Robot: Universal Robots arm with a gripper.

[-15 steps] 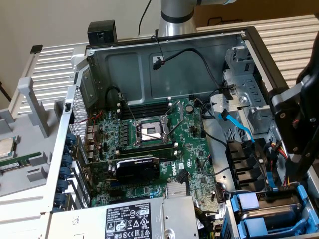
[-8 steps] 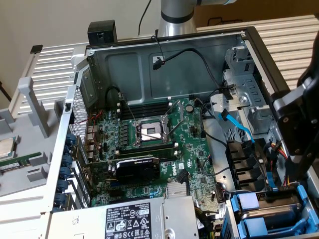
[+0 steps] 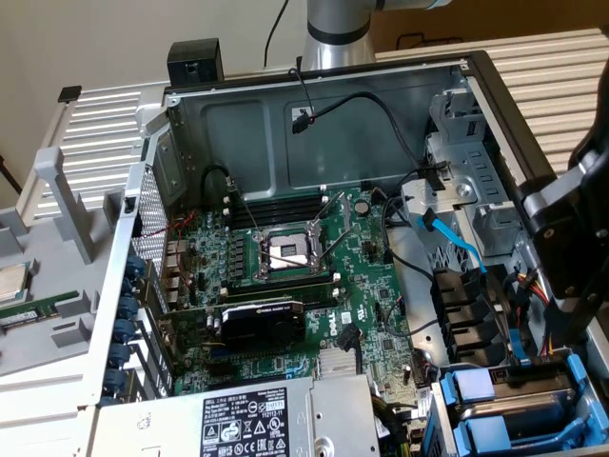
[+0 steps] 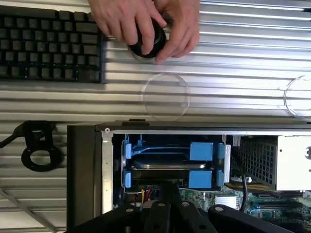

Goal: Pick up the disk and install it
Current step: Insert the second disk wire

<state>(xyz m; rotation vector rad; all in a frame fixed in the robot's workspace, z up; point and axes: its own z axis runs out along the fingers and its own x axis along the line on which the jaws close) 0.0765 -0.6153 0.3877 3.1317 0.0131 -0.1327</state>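
1. My black fingers (image 4: 167, 188) are clenched together, and I see nothing gripped between them.
2. They hang just beside the drive bay of the open grey metal computer case (image 3: 314, 90), tips close to the nearer pair of blue plastic rail clips (image 4: 201, 178).
3. The disk (image 4: 167, 164), a flat grey slab seen edge-on, sits in that bay between the blue rails; I cannot read its label from here.
4. In the exterior view the same bay and disk (image 3: 519, 405) lie at the lower right of the frame, with the black wrist of my arm (image 3: 566, 228) above them at the right edge.
5. The green motherboard (image 3: 371, 286) fills the middle of the case.
6. Beyond the case, on the ribbed silver metal surface (image 4: 243, 53), a person's hands (image 4: 121, 19) hold a small round black object (image 4: 148, 41) beside a black keyboard (image 4: 48, 43).
7. A clear round dish (image 4: 165, 97) lies between those hands and the case.
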